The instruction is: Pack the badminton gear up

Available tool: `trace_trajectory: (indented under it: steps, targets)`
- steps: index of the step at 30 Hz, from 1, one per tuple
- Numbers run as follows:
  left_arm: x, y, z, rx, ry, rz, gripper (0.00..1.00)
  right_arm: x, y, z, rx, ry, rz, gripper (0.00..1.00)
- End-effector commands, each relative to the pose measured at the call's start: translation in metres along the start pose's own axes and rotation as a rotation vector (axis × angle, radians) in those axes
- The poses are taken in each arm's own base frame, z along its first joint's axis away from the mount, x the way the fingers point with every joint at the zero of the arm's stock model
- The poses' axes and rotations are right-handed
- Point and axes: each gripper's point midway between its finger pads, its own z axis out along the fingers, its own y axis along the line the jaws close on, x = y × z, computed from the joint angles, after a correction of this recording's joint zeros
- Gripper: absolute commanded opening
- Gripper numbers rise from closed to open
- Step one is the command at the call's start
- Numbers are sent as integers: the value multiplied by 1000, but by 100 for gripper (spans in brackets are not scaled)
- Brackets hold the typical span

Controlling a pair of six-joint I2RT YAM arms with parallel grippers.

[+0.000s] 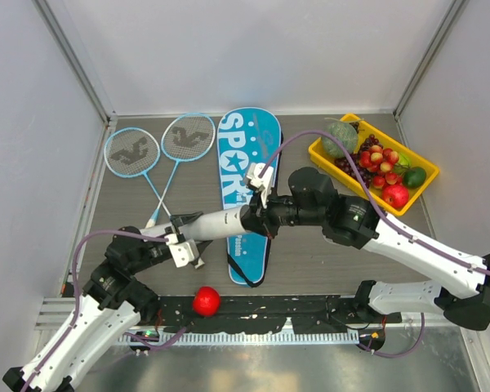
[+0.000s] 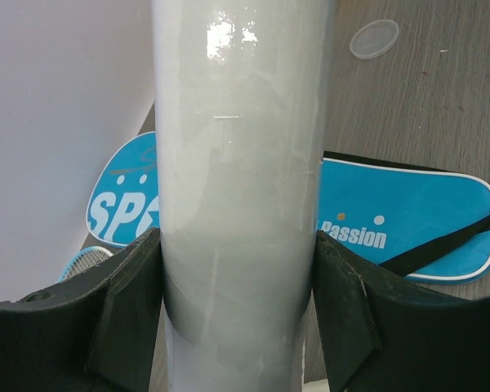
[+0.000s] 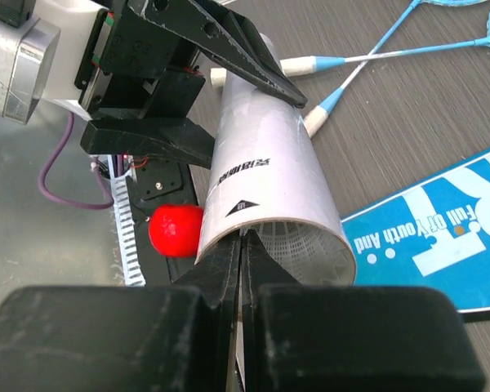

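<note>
Left fingers (image 2: 122, 322): spread wide, clamped on both sides of the white cardboard tube (image 2: 241, 204), which is held level above the worktop (image 1: 131, 196) near the blue racket cover (image 1: 249, 163).
Right fingers (image 3: 212, 282): pressed together, empty, tips at the tube's open mouth; a shuttlecock (image 3: 298, 241) sits just inside.
Handling: probably seating the shuttlecock. Push lightly along the tube's axis, with the left grip steady.

Your dark wood-grain worktop (image 1: 310, 253) carried two rackets (image 1: 188, 135) side by side at the far left, the blue SPORT cover (image 1: 249, 155) just right of them, a yellow tray of fruit (image 1: 317, 152) at the far right, and a red ball (image 1: 206, 301) at its near edge.
</note>
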Motion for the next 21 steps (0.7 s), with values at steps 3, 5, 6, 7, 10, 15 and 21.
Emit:
trace_trajectory:
  steps: [3, 5, 6, 7, 10, 15, 21]
  targets:
    - [-29, 15, -3, -42, -92, 66, 14, -21, 6, 5, -26, -84, 15, 10]
    - [-27, 16, -3, -50, -84, 61, 14, -20, 4, 2, -9, -81, 35, 24]
    - [-26, 18, -3, -58, -80, 60, 13, -22, 3, -2, 7, -90, 51, 32]
    - [-26, 18, -4, -63, -78, 60, 13, -21, 3, -4, 16, -87, 61, 37]
    - [-25, 20, -4, -73, -71, 60, 13, -25, 6, -20, 27, -122, 92, 51]
    - [-25, 21, -5, -80, -71, 59, 13, -23, 0, -48, 109, -191, 172, 57]
    - [-26, 23, -6, -94, -71, 62, 13, -23, -40, -82, 374, -308, 265, 58]
